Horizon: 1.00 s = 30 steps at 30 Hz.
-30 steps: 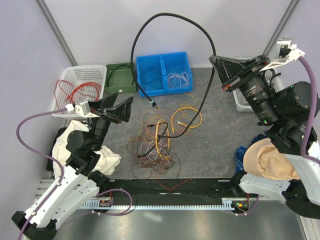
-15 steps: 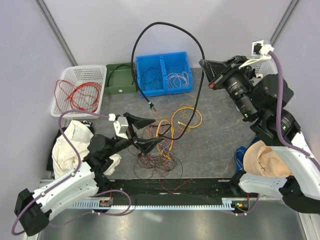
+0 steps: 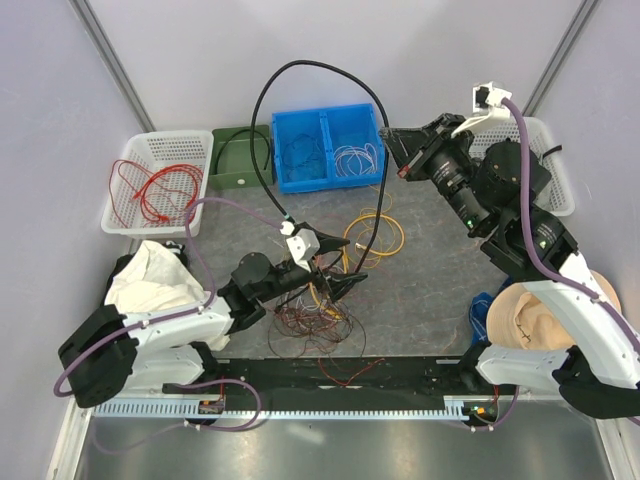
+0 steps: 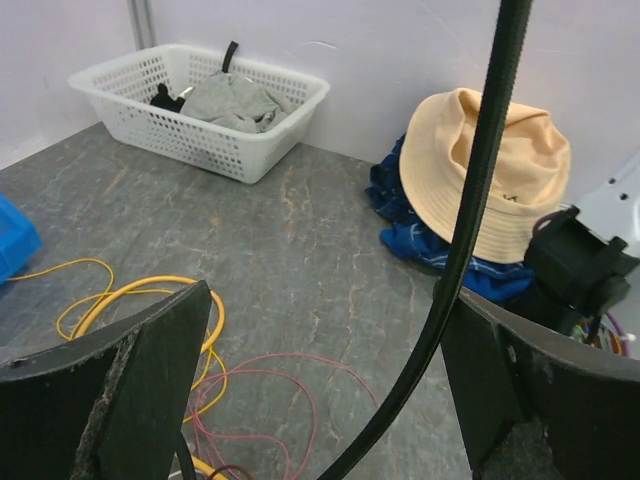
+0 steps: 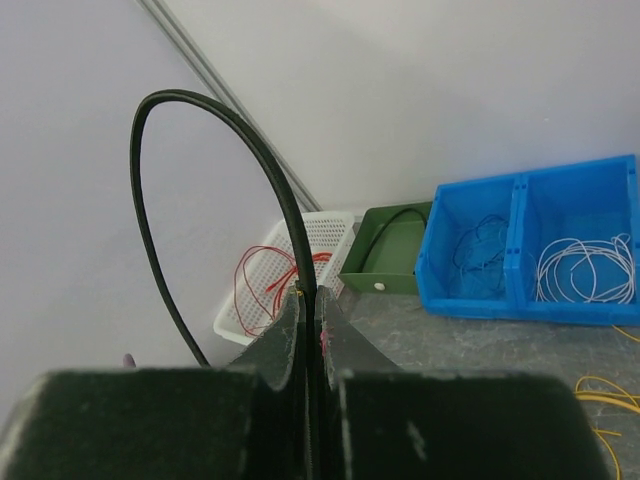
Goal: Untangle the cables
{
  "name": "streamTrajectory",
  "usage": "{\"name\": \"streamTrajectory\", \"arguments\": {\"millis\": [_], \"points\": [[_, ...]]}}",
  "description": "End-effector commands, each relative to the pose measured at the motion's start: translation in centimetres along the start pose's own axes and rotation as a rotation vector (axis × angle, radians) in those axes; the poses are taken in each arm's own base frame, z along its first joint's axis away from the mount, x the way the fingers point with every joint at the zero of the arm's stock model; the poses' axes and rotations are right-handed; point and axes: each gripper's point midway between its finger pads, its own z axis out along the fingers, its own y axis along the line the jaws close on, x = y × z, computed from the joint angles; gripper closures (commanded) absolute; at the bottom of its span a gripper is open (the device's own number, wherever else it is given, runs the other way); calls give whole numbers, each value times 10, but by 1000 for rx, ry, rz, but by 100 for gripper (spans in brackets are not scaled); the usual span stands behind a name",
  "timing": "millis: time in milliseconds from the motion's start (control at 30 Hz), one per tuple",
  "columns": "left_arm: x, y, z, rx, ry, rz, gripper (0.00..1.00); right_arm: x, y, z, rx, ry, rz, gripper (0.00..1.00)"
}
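The cables lie as a tangle [image 3: 310,312] of thin red, brown and yellow strands mid-table, with yellow loops [image 3: 374,236] behind it. A thick black cable [image 3: 300,66] arcs high over the table and drops down into the tangle. My right gripper [image 3: 391,150] is raised at the back and shut on this black cable [image 5: 200,112]; the right wrist view shows it pinched between the fingertips [image 5: 292,322]. My left gripper [image 3: 340,272] hangs open over the tangle. In the left wrist view the black cable [image 4: 470,250] crosses between the wide-apart fingers [image 4: 150,380], above yellow [image 4: 150,290] and pink strands [image 4: 290,370].
At the back stand a blue bin [image 3: 325,145] of wires, a green bin [image 3: 240,155] and a white basket [image 3: 155,180] with red wires. Another white basket [image 3: 548,165] sits behind the right arm. A white cloth [image 3: 150,285] lies left; a tan hat [image 3: 540,315] and blue cloth [image 3: 485,305] lie right.
My left arm swung in from the left and stretched over the tangle, its gripper staying open. My right gripper moved left and nearer the centre, carrying the black cable's arc with it.
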Motion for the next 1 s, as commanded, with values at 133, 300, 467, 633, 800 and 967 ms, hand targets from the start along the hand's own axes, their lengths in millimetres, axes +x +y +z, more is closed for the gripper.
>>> {"name": "streamTrajectory", "arguments": {"millis": [133,300,467,633,800,967], "points": [[-73,2,13,-39,-156,34,98,-10,-9,-10,32,-45,-4,100],[-172,12,-8,-212,-137,-70,98,6,-39,-13,136,-41,-67,39],[-226,7,-35,-299,-52,-171,98,30,-68,-21,212,-30,-96,20],[-267,-6,-46,-281,-109,-270,98,88,-88,-26,177,51,-87,20],[-270,-4,-49,-308,-103,-316,98,155,-95,-28,93,194,-40,21],[-265,1,-48,-334,-101,-330,98,197,-85,-31,-38,261,29,22]]}}
